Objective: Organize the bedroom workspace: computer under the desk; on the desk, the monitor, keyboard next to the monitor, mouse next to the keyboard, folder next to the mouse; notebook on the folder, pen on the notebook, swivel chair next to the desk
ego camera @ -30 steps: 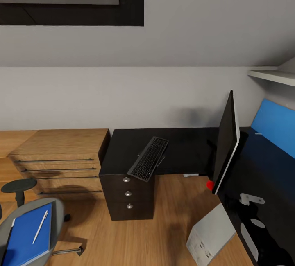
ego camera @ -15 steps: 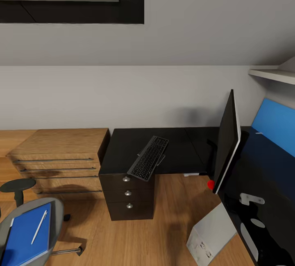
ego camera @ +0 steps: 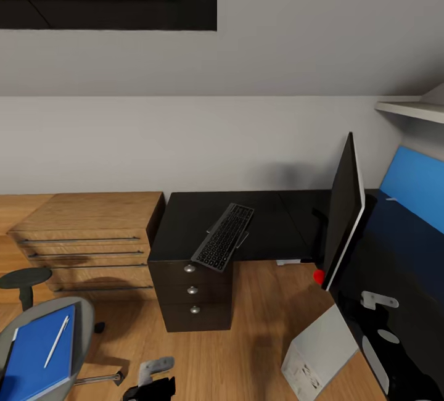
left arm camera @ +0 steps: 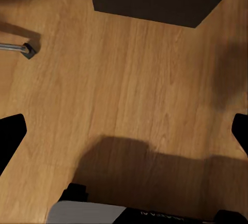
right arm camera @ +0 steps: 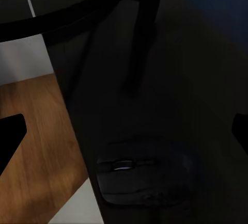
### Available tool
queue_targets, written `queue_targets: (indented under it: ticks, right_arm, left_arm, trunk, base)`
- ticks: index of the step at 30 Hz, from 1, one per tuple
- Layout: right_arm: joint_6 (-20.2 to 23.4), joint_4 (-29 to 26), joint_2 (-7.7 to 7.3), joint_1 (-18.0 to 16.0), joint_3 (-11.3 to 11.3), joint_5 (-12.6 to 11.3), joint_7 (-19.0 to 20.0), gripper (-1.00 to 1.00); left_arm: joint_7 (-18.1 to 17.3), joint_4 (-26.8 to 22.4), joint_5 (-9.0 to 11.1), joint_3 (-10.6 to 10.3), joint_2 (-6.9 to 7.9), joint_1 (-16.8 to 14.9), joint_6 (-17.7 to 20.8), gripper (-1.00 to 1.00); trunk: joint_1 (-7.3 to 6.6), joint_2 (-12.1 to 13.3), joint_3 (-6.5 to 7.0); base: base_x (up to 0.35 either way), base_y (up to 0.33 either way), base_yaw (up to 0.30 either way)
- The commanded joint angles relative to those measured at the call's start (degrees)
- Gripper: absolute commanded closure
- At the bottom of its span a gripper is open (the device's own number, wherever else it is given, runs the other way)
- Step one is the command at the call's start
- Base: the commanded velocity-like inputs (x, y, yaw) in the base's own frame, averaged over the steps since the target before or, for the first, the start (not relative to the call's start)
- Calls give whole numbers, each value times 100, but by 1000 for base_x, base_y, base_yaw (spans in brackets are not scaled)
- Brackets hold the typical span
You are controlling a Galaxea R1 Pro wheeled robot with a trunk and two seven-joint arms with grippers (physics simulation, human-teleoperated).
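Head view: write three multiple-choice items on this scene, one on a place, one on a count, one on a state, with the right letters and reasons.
1. Where does the pen lie?
A. on the blue folder on the swivel chair
B. on the desk
C. on the floor

2. How many round silver knobs show on the desk drawers?
A. one
B. three
C. five

3. How does the keyboard sit?
A. flat in the desk's middle
B. on the floor
C. slanted, with its near end past the desk's front edge

Answers: 1 A, the white stick rests on the blue cover on the seat. 2 B, three knobs stand one above another. 3 C, its near corner overhangs the top drawer.
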Motion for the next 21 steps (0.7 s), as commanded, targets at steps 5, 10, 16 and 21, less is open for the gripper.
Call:
queue_targets:
  ticks: [5, 10, 16, 21]
  right_arm:
    - [-8, -3, -3, -3, 12, -50, -15, -100]
    - [-8, -3, -6, -3, 7, -45, -15, -100]
    - [-8, 7, -68, -3, -4, -45, -15, -100]
    - [4, 15, -130, -3, -14, -48, -15, -100]
  left_arm:
    - [53, -1167, 60, -235, -231, -3, 717, -100]
    - [63, -1247, 58, -309, -231, -3, 771, -100]
    - [70, -1165, 44, -314, -149, -3, 761, -100]
    - [72, -1159, 40, -317, -139, -3, 759, -100]
  trunk:
    - [111, -207, -98]
    - [177, -328, -151]
    - [177, -328, -151]
    - [177, -328, -151]
  base:
    - [0, 0, 0]
    - [0, 0, 0]
    - [0, 0, 0]
    - [0, 0, 0]
